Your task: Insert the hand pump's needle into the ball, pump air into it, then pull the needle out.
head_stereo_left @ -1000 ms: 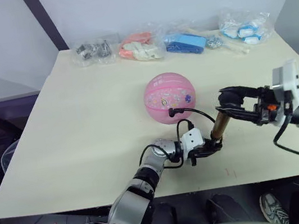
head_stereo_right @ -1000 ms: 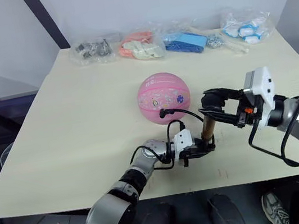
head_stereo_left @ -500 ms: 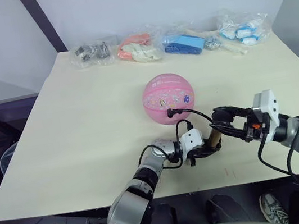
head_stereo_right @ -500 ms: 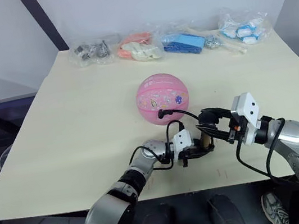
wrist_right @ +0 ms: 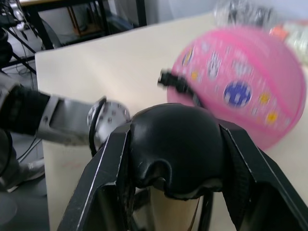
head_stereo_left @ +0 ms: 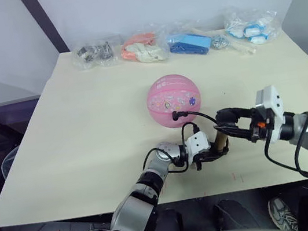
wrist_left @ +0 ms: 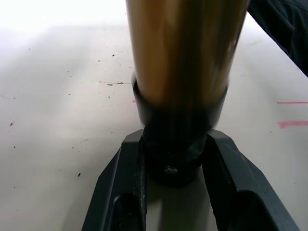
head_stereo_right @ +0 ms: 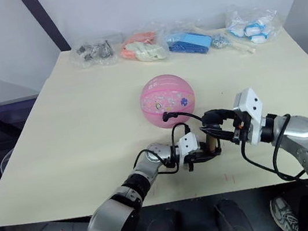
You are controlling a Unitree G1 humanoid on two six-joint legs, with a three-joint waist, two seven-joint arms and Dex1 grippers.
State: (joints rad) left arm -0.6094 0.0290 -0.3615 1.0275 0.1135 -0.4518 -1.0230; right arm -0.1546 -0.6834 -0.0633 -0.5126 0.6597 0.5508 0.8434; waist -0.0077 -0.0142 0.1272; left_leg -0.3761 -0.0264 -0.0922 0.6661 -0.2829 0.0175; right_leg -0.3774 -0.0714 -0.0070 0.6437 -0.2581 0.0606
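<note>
Your left gripper (head_stereo_left: 212, 154) clamps the hand pump (head_stereo_left: 222, 140) at its base, just in front of the ball (head_stereo_left: 174, 100); your right gripper (head_stereo_left: 229, 121) grips its handle (wrist_right: 175, 149). Pump crookedly and the needle (head_stereo_left: 175, 114) may pull out, or the ball roll across the bench (head_stereo_left: 84, 120).

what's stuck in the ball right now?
The pump's black hose fitting sits plugged into the ball on its near side. The needle itself is hidden inside the valve, so its depth cannot be seen.
</note>
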